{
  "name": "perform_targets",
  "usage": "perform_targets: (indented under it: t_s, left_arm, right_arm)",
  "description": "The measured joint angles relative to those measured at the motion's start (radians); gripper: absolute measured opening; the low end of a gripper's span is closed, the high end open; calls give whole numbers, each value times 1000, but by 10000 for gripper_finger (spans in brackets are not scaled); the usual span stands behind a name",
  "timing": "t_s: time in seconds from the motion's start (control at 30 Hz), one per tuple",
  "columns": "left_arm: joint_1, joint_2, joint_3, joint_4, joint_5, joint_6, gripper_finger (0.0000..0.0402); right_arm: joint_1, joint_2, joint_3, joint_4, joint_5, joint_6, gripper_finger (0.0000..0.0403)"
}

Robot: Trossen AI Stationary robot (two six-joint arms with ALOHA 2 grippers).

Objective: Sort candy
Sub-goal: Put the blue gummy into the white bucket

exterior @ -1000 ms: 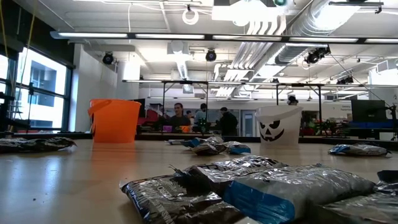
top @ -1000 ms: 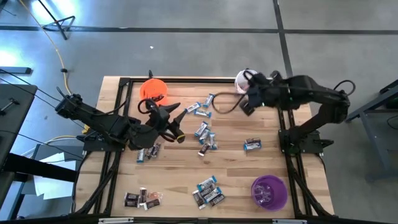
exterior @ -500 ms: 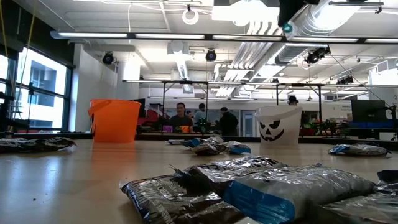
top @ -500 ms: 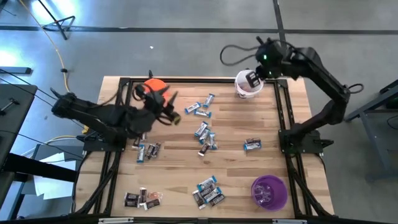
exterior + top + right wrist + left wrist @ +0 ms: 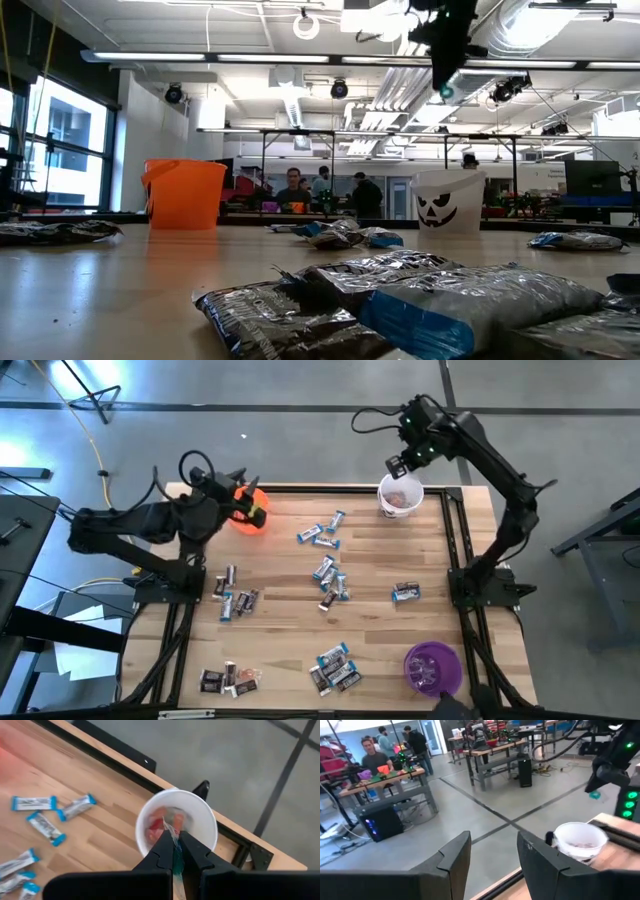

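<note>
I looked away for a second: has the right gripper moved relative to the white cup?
Yes. In the high view the right gripper has swung from the table side of the white cup to above its far rim, shut on a teal candy.

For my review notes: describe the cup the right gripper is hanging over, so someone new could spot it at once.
Start at the far edge of the light wooden table, toward its right corner. There stands a small white plastic cup with reddish candy inside, directly beneath the right gripper, which pinches a teal-wrapped piece. The other far-edge cup is orange; the purple one sits near the front.
</note>
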Motion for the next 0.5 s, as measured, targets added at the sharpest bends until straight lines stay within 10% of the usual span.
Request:
perform_targets:
  t_s: [0.5]
  left_arm:
    - [120,-40,0,3,14,101,149]
  right_arm:
    - [-68,34,1,-28,-84,-53,67]
